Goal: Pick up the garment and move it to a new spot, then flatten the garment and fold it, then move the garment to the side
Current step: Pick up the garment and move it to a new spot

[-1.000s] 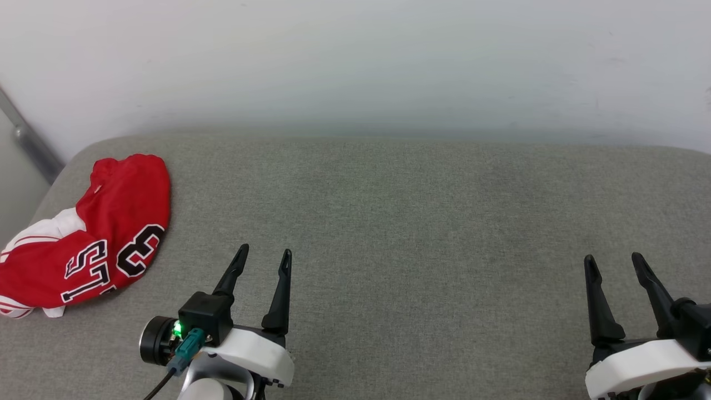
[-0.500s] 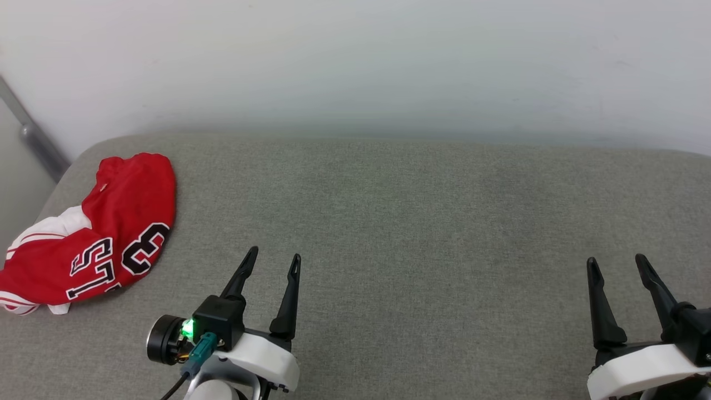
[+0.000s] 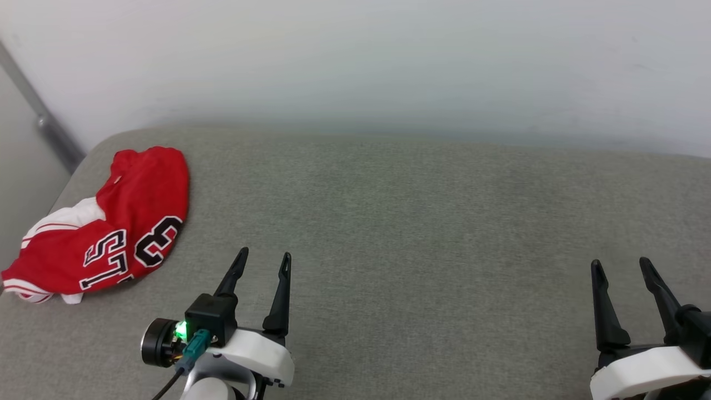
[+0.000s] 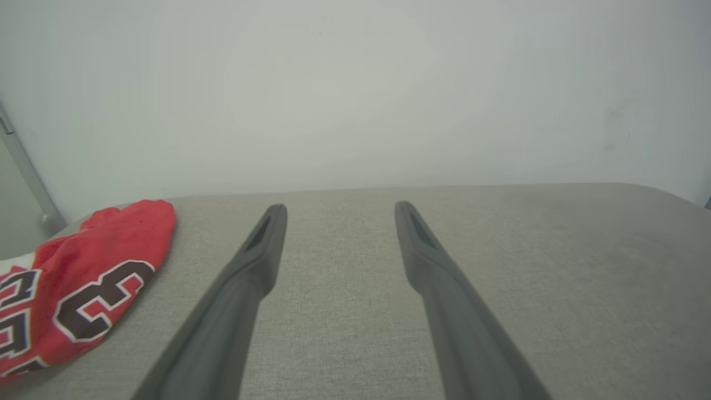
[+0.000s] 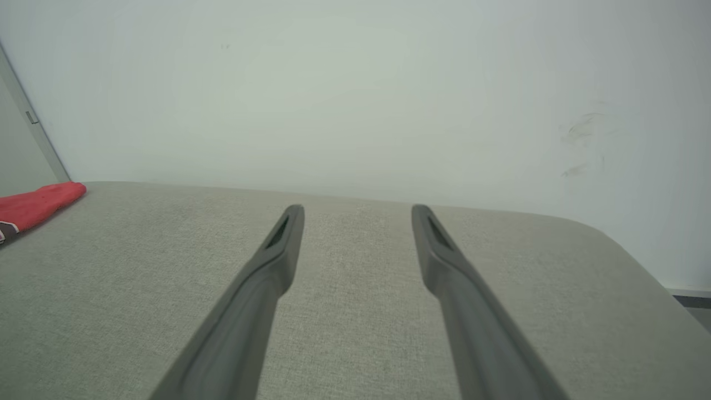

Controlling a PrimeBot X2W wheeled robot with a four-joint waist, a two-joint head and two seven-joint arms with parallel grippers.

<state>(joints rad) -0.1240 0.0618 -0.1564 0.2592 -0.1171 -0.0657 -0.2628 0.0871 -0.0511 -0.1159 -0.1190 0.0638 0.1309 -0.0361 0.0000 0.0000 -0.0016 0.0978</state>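
The left gripper [image 3: 265,254] hovers over the near part of the grey padded surface [image 3: 422,222], fingers spread wide and empty, pointing at the far wall. The right gripper [image 3: 620,261] matches it at the near right (a ready pose, I judge, pickup not begun). The red jersey [image 3: 111,228] lies crumpled at the left edge, nearer the left gripper.

Grey woven cushion [image 3: 422,222], perhaps a bed, with 1 crumpled red garment [image 3: 130,222] near its far-left corner.

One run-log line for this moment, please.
garment: crumpled, far left of grey cushion, untouched | left gripper: open, empty | right gripper: open, empty | stage: pick not begun
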